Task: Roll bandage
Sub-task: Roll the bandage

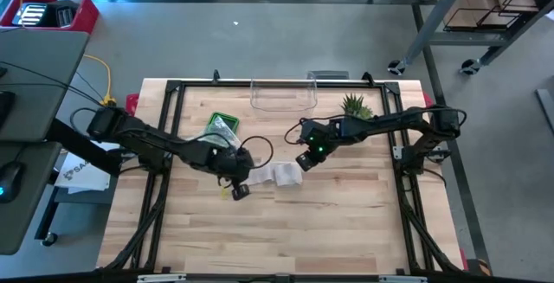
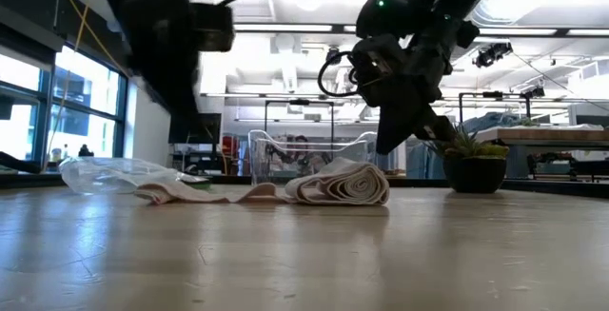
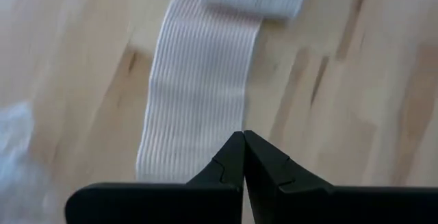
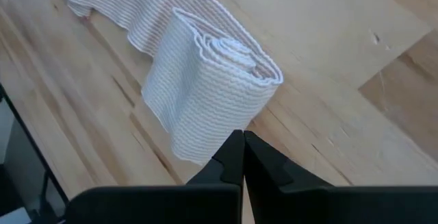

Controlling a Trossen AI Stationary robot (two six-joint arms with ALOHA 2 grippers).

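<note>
Where the pale wooden counter point(image 1: 346, 222) lies nearest the front edge, it carries nothing between the two black frame rails. Farther in, one white ribbed elastic bandage point(image 1: 279, 176) lies at mid-counter, its partly wound, loose flattened roll point(image 4: 215, 80) just below the right hand point(image 1: 303, 163) and its flat unrolled tail point(image 3: 198, 87) running from the roll toward the left hand point(image 1: 240, 189). Both hands are fully closed, fingertips pressed together, and neither grips anything; the left one hangs over the tail's far end, the right one just off the roll's side. A small yellow thing next to the left hand is too small to make out.

Beyond the left hand lies one green flat tray point(image 1: 222, 125) with a crumpled clear plastic wrapper point(image 1: 225, 131) on it; the arm covers part of both. Beyond the right hand stands one small spiky green plant in a dark pot point(image 1: 356, 106). At the counter's far edge stands one clear plastic bin point(image 1: 282, 95), whose contents cannot be made out. Off the counter, past the left arm, a red crate point(image 1: 52, 12) is cut off by the picture's edge.
</note>
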